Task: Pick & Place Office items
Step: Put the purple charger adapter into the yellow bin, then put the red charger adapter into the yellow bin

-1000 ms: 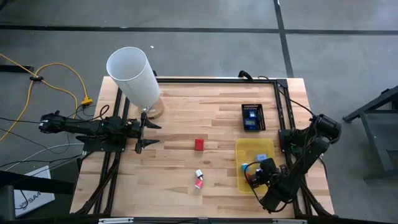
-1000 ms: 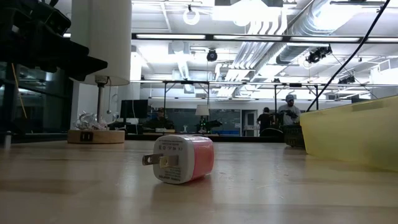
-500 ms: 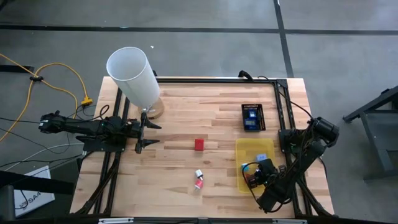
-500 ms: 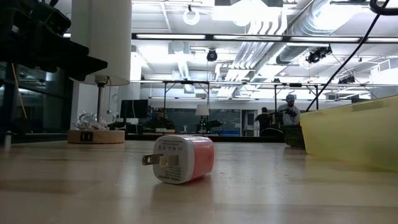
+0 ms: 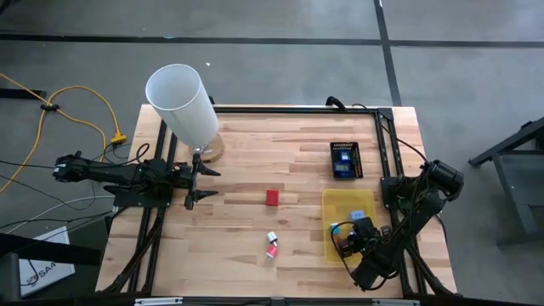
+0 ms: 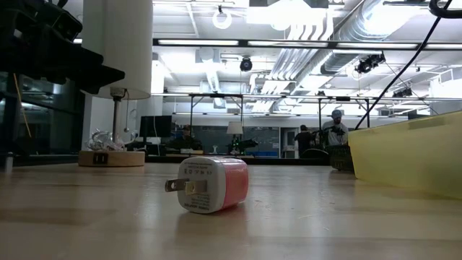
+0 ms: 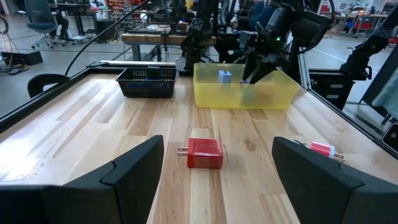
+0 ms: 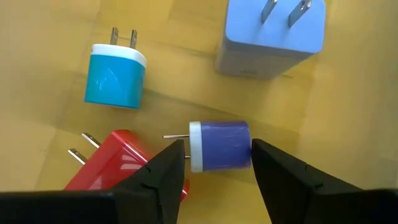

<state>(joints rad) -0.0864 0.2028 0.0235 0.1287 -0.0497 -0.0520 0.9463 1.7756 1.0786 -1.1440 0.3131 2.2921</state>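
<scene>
The office items are small wall plugs. A red plug [image 5: 272, 197] and a pink-and-white plug [image 5: 272, 246] lie on their sides on the table's middle. The yellow tray [image 5: 326, 204] at the right holds a cyan plug [image 8: 115, 78], a pale blue plug [image 8: 270, 34], a second red plug [image 8: 118, 163] and a purple plug [image 8: 221, 146], all lying on its floor. My right gripper [image 8: 217, 155] points down into the tray, open, one finger on each side of the purple plug. My left gripper [image 5: 197, 180] waits open at the table's left, level, facing the red plug [image 7: 205, 153]. My right gripper comes at the purple plug from above, slanting, its fingers along the plug's length. One finger [image 8: 273, 174] stands right at the plug's back end [image 8: 247, 148]; the prongs [image 8: 177, 137] reach toward the other. I cannot tell whether either finger touches it.
A tall white cylinder [image 5: 183, 104] on a round wooden base stands at the far left. A black mesh basket [image 5: 346, 159] with a blue item sits just beyond the tray. Bare wood lies between the loose plugs and the tray. People stand in the room beyond the table.
</scene>
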